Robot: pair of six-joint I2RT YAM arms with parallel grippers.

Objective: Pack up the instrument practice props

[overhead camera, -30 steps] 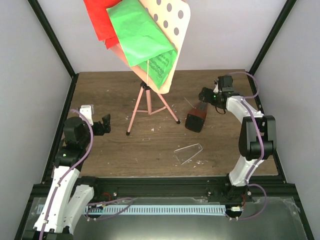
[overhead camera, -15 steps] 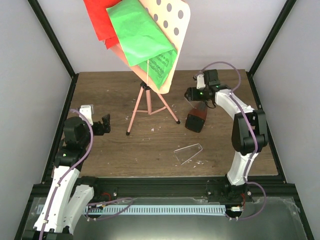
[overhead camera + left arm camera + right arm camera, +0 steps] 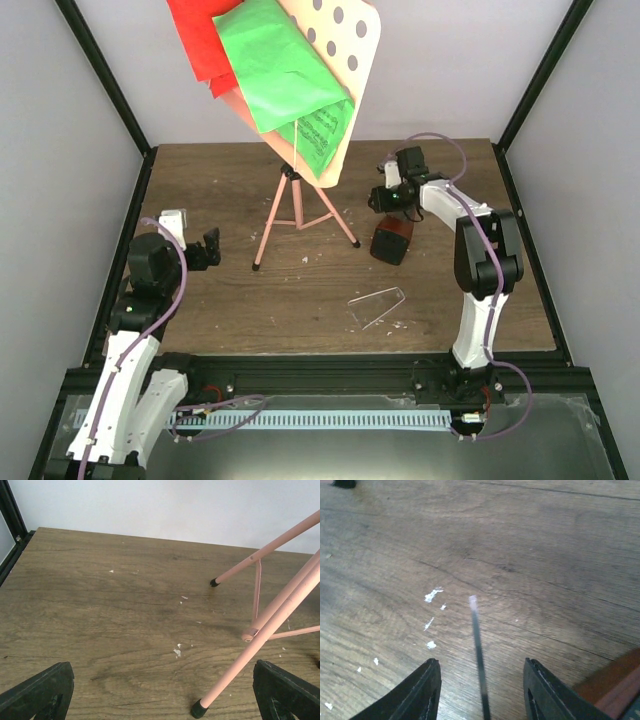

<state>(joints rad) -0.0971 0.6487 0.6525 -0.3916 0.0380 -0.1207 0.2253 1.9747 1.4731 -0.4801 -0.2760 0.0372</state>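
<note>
Right now your right claw (image 3: 381, 198) hangs released at the far side of the metronome (image 3: 391, 241), gripping nothing. The metronome sits on the bench (image 3: 200, 315) just right of the music stand (image 3: 297, 208). In the right wrist view its thin rod (image 3: 478, 650) rises in the gap between the two fingers, about midway, and a corner of the reddish-brown body shows at the lower right.

The step in hand looks like taking hold of the metronome so it can be closed up. The clear cover (image 3: 377, 304) lies flat on the bench nearer the arm bases, apart from the metronome. You will do this best if you keep the claw centred. Hold it so the rod stays midway between the fingers, or go lower and grasp the body, which gives the pads far more to bear on. The rod is probably springy and slippery, so close slowly and watch the wrist view for bending. Keep your elbow clear of the nearest stand leg, because a knock there could tip the whole stand.

The green sheet (image 3: 282, 72) and red sheet (image 3: 198, 40) rest on the stand's dotted desk, untouched. Your left claw (image 3: 211, 247) is spread wide and empty near the bench's left edge, facing the stand legs.
</note>
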